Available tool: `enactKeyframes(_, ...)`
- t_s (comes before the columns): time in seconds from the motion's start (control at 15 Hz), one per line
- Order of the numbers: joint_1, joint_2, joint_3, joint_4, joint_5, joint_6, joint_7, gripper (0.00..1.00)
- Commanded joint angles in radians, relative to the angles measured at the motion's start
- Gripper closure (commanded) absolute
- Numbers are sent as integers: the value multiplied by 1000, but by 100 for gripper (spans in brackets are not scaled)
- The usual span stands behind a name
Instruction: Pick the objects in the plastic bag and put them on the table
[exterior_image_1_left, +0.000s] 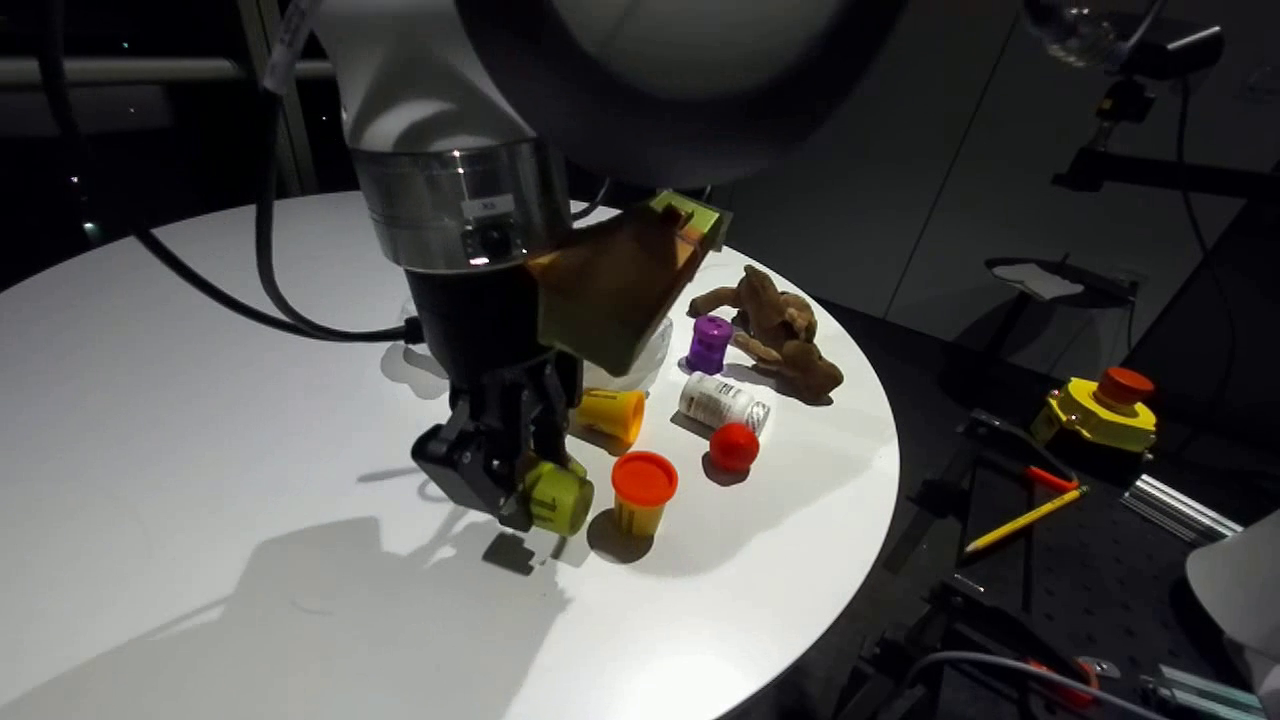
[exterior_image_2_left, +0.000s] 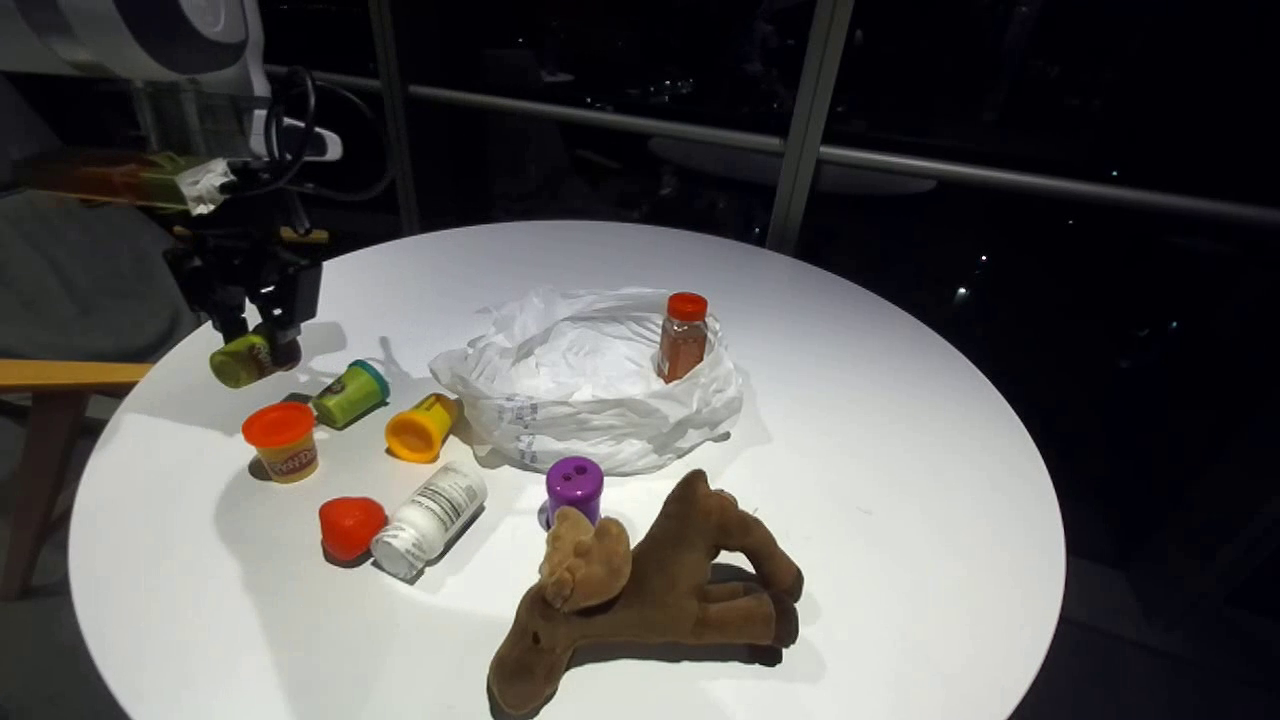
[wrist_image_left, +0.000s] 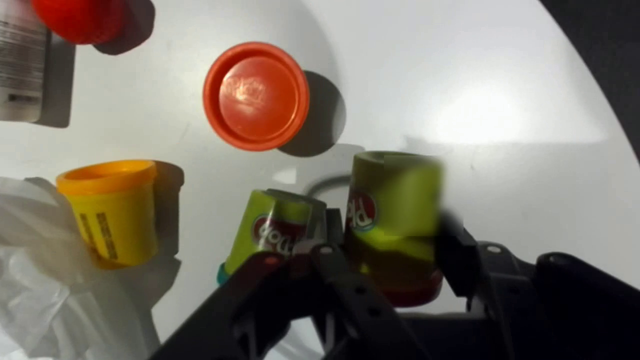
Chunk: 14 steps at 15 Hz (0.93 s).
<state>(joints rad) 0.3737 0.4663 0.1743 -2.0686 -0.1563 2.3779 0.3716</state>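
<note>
downward views, shared table (exterior_image_2_left: 900, 560), closest — wrist view

A slim yellow pencil (exterior_image_1_left: 1027, 519) is seen near a yellow box (exterior_image_1_left: 1092, 421) with a round red button (exterior_image_1_left: 1124, 387). What is probably a grey, wooden-armed chair (exterior_image_2_left: 85, 295) is shown in shadow.

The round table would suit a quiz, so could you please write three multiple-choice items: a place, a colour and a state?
1. Where is the white bottle?
A: inside the plastic bag
B: beside the small red object
C: under the toy moose

2. What colour is the small shaker?
A: purple
B: orange
C: green

3. How does the pincer stand?
A: open, holding nothing
B: shut on a yellow can
C: shut on a green can

1 B: both exterior views show them side by side.
2 A: both exterior views show it purple.
3 C: the wrist view shows that can clamped between the fingers.
</note>
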Motion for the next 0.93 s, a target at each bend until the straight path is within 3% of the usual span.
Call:
enactKeyframes(0.0, -8, -57, 18, -113, 23, 89, -53, 77)
enactKeyframes(0.2, 7, -18, 1, -147, 11, 193, -13, 77)
enactKeyframes(0.6, 72, 17, -97, -181, -29, 383, 69, 77)
enactKeyframes(0.67, 79, -4, -115, -184, -34, 378, 73, 27)
enactKeyframes(0.73, 86, -13, -133, -187, -40, 384, 81, 27)
enactKeyframes(0.87, 68, -76, -138, -202, -14, 351, 67, 13)
